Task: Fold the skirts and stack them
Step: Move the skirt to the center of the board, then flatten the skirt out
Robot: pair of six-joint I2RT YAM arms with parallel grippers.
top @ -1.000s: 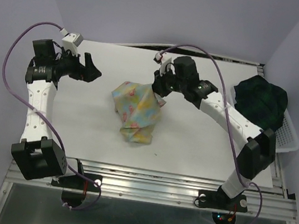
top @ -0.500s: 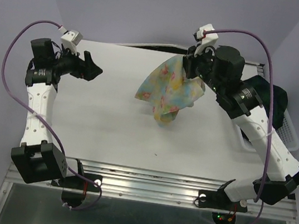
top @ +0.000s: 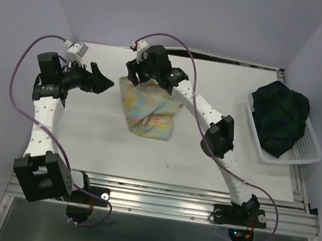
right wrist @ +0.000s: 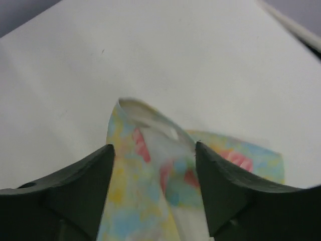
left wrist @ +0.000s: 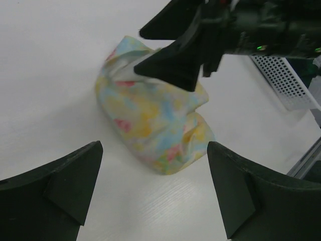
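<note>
White bench (top: 86,136), floral skirt (top: 147,112) bunched. Left gripper (left wrist: 154,148) apart, idle; right gripper (right wrist: 153,148) apart astride a fold. I fear cloth snagging on withdrawal.

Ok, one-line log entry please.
left fingers open | right fingers open around pale yellow floral skirt | dark plaid skirt in white mesh basket

Yellow floral skirt (top: 147,111) lies crumpled on the table (top: 85,139); plaid skirt (top: 280,114) heaped in basket (top: 307,145).
</note>
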